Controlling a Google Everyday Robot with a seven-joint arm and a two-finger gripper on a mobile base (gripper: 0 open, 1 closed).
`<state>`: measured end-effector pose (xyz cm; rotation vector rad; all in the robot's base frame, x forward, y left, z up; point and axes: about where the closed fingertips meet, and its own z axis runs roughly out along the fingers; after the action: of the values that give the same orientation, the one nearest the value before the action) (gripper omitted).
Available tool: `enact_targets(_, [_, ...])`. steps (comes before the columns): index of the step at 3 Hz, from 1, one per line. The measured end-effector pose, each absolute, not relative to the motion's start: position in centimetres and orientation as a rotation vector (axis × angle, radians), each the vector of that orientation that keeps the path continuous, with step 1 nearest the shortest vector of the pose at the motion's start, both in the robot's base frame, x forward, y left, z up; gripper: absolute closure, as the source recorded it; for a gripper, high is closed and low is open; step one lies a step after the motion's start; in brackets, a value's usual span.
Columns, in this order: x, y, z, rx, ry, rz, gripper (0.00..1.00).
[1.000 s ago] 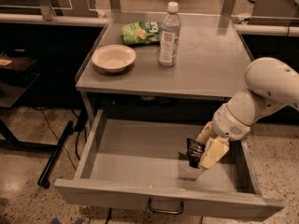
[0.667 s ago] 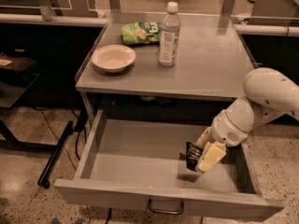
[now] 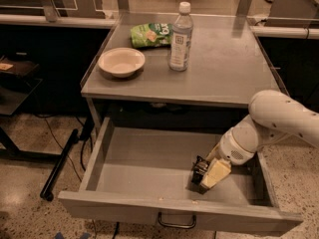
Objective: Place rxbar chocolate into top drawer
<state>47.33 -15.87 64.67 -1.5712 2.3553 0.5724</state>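
The hand (image 3: 204,176) sits low inside the open wide grey metal drawer (image 3: 144,171); it grips the black rxbar chocolate.

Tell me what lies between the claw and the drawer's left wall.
Only bare floor of the top drawer, as the camera view shows. The claw hangs low near its right end.

- Wide shallow metal top drawer (image 3: 144,168): plain grey, with a dark handle (image 3: 177,222).
- Two-finger gripper (image 3: 207,173), low in the drawer's right side: cream, on a white arm (image 3: 284,116).
- Small flat rxbar chocolate (image 3: 198,169): black.
- Crinkled snack bag (image 3: 149,34): green, with white print.
- Plastic bottle (image 3: 180,31): clear, with a white cap.
- Round bowl (image 3: 121,62): cream.
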Motion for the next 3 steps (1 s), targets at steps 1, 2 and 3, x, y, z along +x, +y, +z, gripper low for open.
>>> enact_targets(1, [47.2, -14.8, 62.5, -1.572, 2.397, 0.516, 1.00])
enact_targets(2, [46.9, -14.0, 61.3, -1.591, 2.405, 0.518, 1.00])
enact_targets(3, [46.9, -14.0, 61.3, -1.591, 2.406, 0.518, 0.81])
